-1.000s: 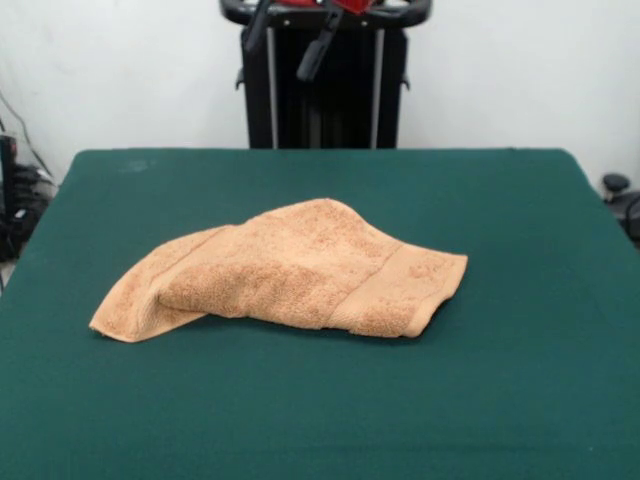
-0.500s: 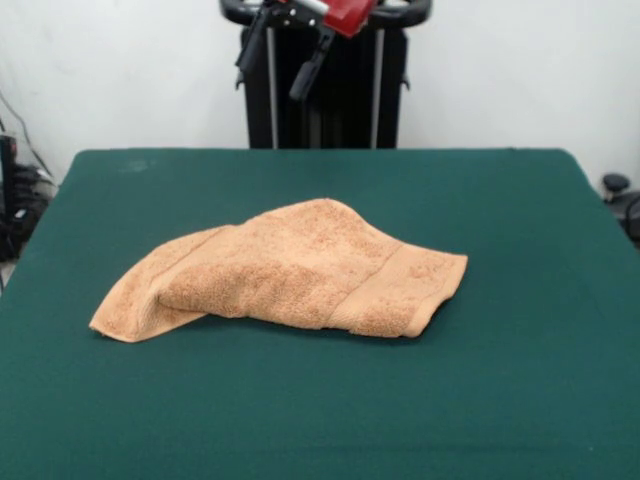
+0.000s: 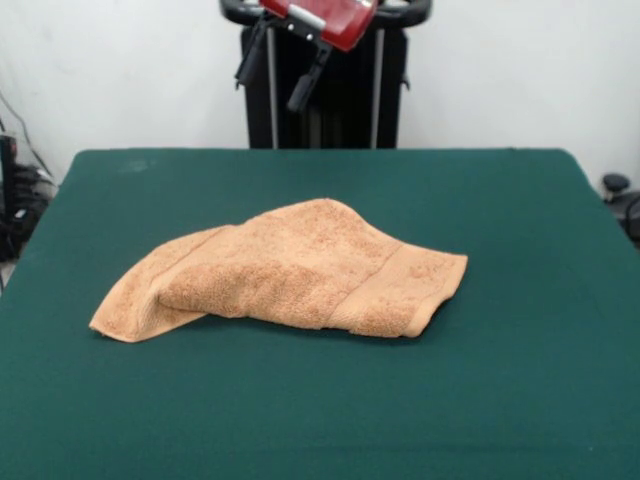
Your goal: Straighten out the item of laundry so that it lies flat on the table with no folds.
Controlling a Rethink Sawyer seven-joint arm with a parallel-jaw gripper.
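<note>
The orange-tan towel [image 3: 285, 272] lies crumpled and folded over itself in the middle of the dark green table [image 3: 320, 400]. A ribbed band shows at its right end, and a loose corner sticks out at the lower left. My gripper [image 3: 272, 82] hangs high at the top of the front view, above the table's far edge and well apart from the towel. Its two black fingers [image 3: 300, 92] are spread apart with nothing between them. A red wrist piece sits above them.
The black pedestal [image 3: 325, 100] stands behind the table's far edge. Cables and dark gear sit at the left edge [image 3: 15, 200], and a dark object sits at the right edge [image 3: 620, 195].
The gripper has come down and a little to the left over the last second, with more of the red wrist now in view. The towel has not moved.
</note>
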